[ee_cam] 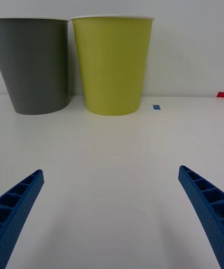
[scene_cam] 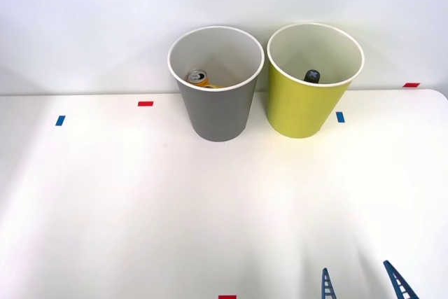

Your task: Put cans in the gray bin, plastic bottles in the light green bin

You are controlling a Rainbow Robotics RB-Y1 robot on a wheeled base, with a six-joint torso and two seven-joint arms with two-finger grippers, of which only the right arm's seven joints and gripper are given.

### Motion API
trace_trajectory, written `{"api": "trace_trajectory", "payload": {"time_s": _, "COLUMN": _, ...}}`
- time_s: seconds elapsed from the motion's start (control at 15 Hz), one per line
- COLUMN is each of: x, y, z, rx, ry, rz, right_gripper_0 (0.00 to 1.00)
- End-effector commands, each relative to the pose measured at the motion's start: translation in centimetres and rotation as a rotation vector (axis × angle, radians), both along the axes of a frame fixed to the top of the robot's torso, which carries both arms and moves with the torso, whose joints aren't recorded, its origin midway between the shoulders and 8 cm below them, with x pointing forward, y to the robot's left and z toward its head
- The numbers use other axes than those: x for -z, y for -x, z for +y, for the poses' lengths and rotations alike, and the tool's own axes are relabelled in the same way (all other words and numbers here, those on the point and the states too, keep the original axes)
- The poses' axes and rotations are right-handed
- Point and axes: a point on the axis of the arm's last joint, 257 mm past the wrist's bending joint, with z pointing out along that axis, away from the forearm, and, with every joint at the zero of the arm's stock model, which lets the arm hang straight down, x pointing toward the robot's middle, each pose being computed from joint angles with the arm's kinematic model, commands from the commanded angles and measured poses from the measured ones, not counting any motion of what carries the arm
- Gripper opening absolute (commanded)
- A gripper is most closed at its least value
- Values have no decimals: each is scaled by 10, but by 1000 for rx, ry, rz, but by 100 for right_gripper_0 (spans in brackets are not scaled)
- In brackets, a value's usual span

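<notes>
Two round tapered bins stand side by side at the upper middle of your front view, near the far edge of the white counter (scene_cam: pixel 140 201): the gray bin with white rim (scene_cam: pixel 215 106) on the left and the yellow-green bin with white rim (scene_cam: pixel 308 99) just beside it on the right, with a narrow gap between them. Look inside the gray one and you see the small orange-yellow drink can with a silver top (scene_cam: pixel 198 77) lying low against the near wall. Inside the yellow-green one, the dark bottom end of the plastic bottle (scene_cam: pixel 313 75) shows; the rest is hidden. Your right gripper (scene_cam: pixel 360 281) sits at the lower right of the frame, its blue ribbed fingers (ee_cam: pixel 18 199) spread wide apart and holding nothing, well apart from both bins.
</notes>
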Motion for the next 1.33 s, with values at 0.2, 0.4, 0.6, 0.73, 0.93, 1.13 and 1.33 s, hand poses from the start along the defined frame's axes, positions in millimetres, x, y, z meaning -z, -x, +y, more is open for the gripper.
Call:
{"api": "trace_trajectory", "payload": {"time_s": 0.2, "x": 3, "y": 15, "z": -4, "rx": 61, "ry": -54, "rz": 16, "right_gripper_0": 100}}
{"api": "trace_trajectory", "payload": {"time_s": 0.4, "x": 3, "y": 16, "z": -7, "rx": 63, "ry": -41, "rz": 17, "right_gripper_0": 100}}
{"api": "trace_trajectory", "payload": {"time_s": 0.6, "x": 3, "y": 16, "z": -7, "rx": 60, "ry": -36, "rz": 18, "right_gripper_0": 100}}
{"api": "trace_trajectory", "payload": {"time_s": 0.73, "x": 3, "y": 16, "z": -7, "rx": 60, "ry": -36, "rz": 18, "right_gripper_0": 100}}
{"api": "trace_trajectory", "payload": {"time_s": 0.93, "x": 3, "y": 16, "z": -7, "rx": 60, "ry": -36, "rz": 18, "right_gripper_0": 100}}
{"api": "trace_trajectory", "payload": {"time_s": 1.13, "x": 3, "y": 16, "z": -7, "rx": 60, "ry": -36, "rz": 18, "right_gripper_0": 100}}
{"api": "trace_trajectory", "payload": {"time_s": 1.33, "x": 3, "y": 16, "z": -7, "rx": 60, "ry": -36, "rz": 18, "right_gripper_0": 100}}
